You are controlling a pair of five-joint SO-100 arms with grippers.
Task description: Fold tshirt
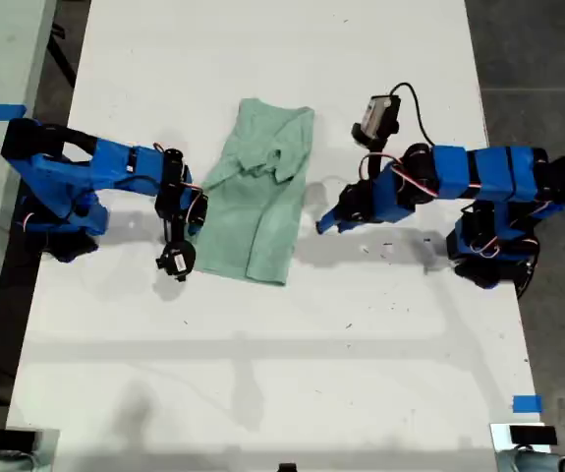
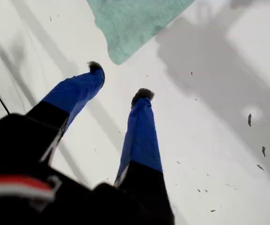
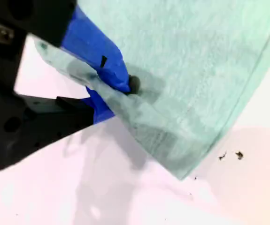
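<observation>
While my second end effector [image 3: 125,89] pinches tshirt [image 3: 196,70] edge, first end effector [image 2: 118,86] apart

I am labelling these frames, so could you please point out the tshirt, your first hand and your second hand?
tshirt [image 1: 262,211]: exterior view, middle of the folded cloth.
my first hand [image 2: 119,80]: first wrist view, gap between its open fingertips.
my second hand [image 3: 120,86]: second wrist view, where the fingers pinch the tshirt's edge.

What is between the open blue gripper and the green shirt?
Nothing but bare white table. In the first wrist view, my first gripper hangs open just short of the tshirt, with only table between them.
</observation>
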